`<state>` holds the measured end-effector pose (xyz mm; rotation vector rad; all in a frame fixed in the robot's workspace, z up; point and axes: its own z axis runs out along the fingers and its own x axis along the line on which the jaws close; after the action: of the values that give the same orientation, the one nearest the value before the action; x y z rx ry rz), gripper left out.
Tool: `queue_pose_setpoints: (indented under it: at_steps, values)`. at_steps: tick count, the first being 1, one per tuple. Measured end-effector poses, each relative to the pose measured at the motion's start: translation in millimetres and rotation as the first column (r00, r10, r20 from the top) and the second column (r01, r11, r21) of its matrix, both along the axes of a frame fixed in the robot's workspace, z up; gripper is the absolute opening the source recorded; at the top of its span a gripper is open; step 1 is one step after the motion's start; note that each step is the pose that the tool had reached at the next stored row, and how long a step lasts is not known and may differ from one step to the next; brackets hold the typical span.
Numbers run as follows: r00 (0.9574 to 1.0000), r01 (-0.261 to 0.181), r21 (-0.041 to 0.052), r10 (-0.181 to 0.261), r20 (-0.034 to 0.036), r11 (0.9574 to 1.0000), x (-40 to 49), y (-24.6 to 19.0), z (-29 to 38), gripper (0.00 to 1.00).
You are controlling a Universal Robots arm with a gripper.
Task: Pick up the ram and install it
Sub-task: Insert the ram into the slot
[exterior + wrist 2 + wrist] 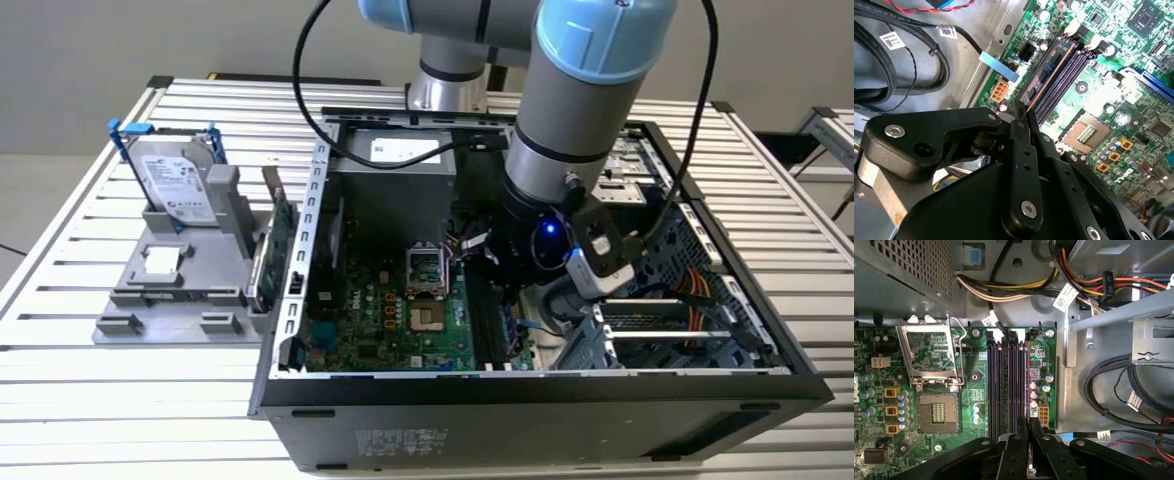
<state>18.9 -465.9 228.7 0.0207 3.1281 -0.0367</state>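
Hand sits low in the frame in both wrist views, fingers drawn together & clamped on the ram, which shows edge-on as a thin strip running from the fingertips up-right across the second wrist view, its copper edge catching light. Ram is over the outermost memory slot, the one nearest the board's edge; whether it's fully seated can't be told. In the first wrist view the ram is just a sliver between the fingers at bottom centre, lined up w/ the memory slots that run vertically mid-frame. Left of the slots in that view: empty CPU socket w/ its metal retention frame flipped open above it. Motherboard is green, lying flat in the open PC case at centre of the exterior view; arm reaches down into the case from the top of the frame. Cable bundles lie at right in the first wrist view. In the exterior view's left, on the slatted surface, a grey holder carries a hard drive in a blue frame, standing upright, upper left.
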Motion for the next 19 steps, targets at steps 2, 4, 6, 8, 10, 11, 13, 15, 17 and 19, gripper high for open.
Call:
queue_pose_setpoints:
  at_steps: [2,4,6,8,10,11,13,15,17,19]
  values:
    - [1.0,-0.004,0.0,0.004,0.0,1.0,0.0,-0.2,-0.5,0.0]
    - [1.0,-0.007,-0.0003,0.007,-0.0001,1.0,0.0,-0.6,-0.6,0.0]
    - [1.0,-0.008,-0.0004,0.008,-0.0001,1.0,0.0,-0.6,-0.6,0.0]
    - [1.0,-0.009,-0.0002,0.009,-0.0003,1.0,-0.3,-0.6,-1.0,0.0]
    - [1.0,-0.01,0.0,0.01,-0.0005,1.0,-0.4,-0.7,-1.2,0.0]
    - [0.9999,-0.01,0.0,0.01,-0.0005,0.9999,-0.6,-0.8,-1.2,0.0]
    - [0.9999,-0.012,-0.0001,0.012,-0.0005,0.9999,-0.7,-1.1,-1.4,0.0]
    - [0.9999,-0.014,-0.0003,0.014,-0.0006,0.9999,-0.8,-1.7,-1.5,0.0]
    - [0.9999,-0.017,-0.0003,0.017,-0.0007,0.9999,-0.9,-1.8,-1.8,0.0]
    - [0.9998,-0.018,-0.0002,0.018,-0.0006,0.9998,-1.4,-1.8,-2.2,0.0]
